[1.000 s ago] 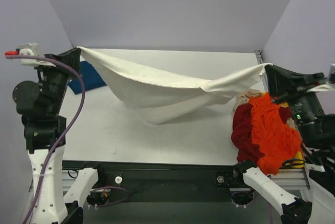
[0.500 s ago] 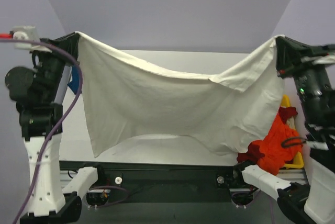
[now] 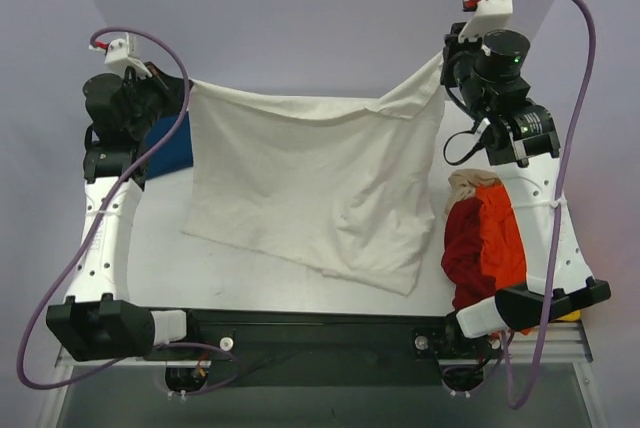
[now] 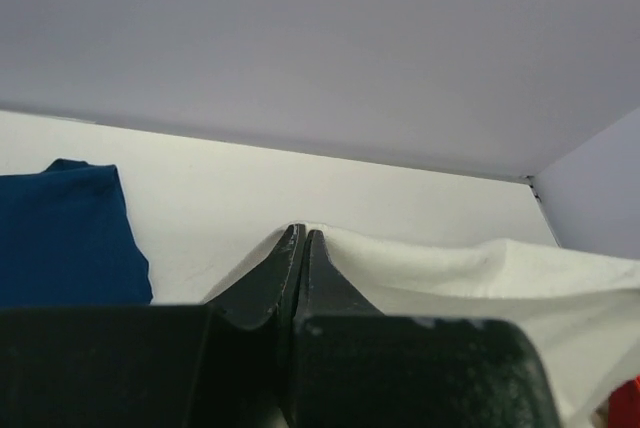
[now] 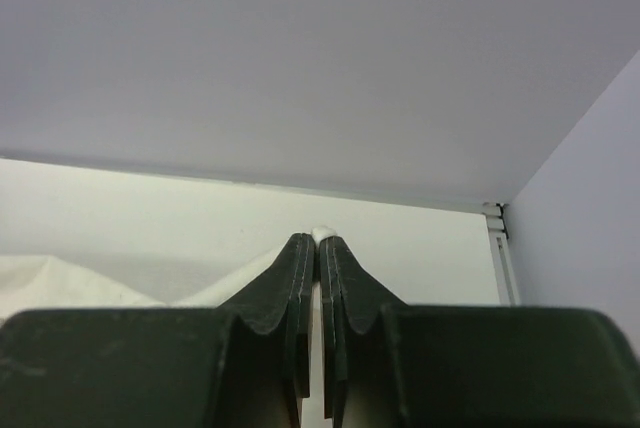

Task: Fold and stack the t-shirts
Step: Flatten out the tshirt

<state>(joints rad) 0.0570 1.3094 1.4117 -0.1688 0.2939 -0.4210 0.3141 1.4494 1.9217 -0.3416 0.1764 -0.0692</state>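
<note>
Cream t-shirt (image 3: pixel 310 183) is held spread out, one top corner clenched in the left claw (image 4: pixel 300 236), the other in the right claw (image 5: pixel 318 240), its lower edge laid on the table (image 3: pixel 170 258).

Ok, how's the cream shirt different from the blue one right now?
The cream shirt is held up and spread out, pinched at its top corners by the left pincer and right pincer; the blue shirt lies flat on the table, ungripped. The cream shirt shows larger than the blue shirt. Both are plain-coloured.
</note>
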